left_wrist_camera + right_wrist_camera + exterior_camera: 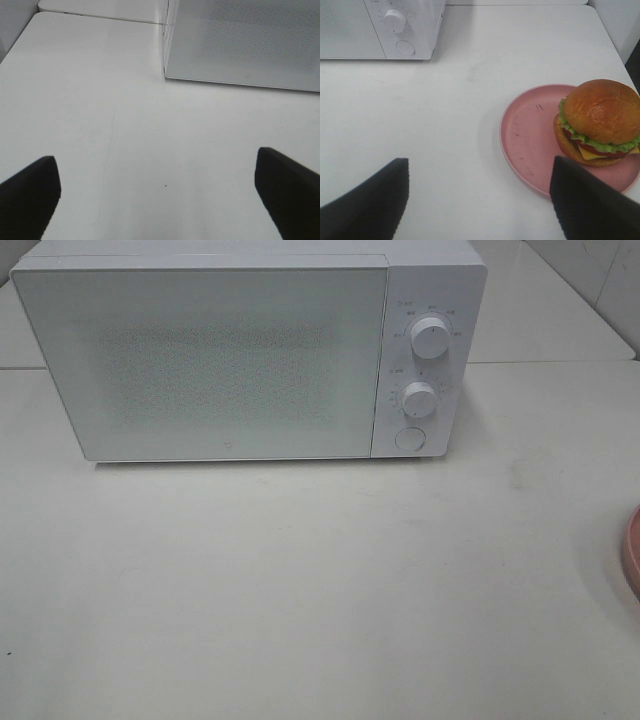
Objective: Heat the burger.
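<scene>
The burger, with its golden-brown bun, green lettuce, cheese and dark patty, sits on a round pink plate in the right wrist view. My right gripper is open over the white table, short of the plate, with nothing between its fingers. In the exterior high view only the plate's rim shows at the right edge; the burger and both arms are out of view there. My left gripper is open and empty above the bare table, in front of the microwave.
A white microwave with its door shut stands at the back of the table; it has two round knobs and a round button on its right panel. The white table stretches in front of it.
</scene>
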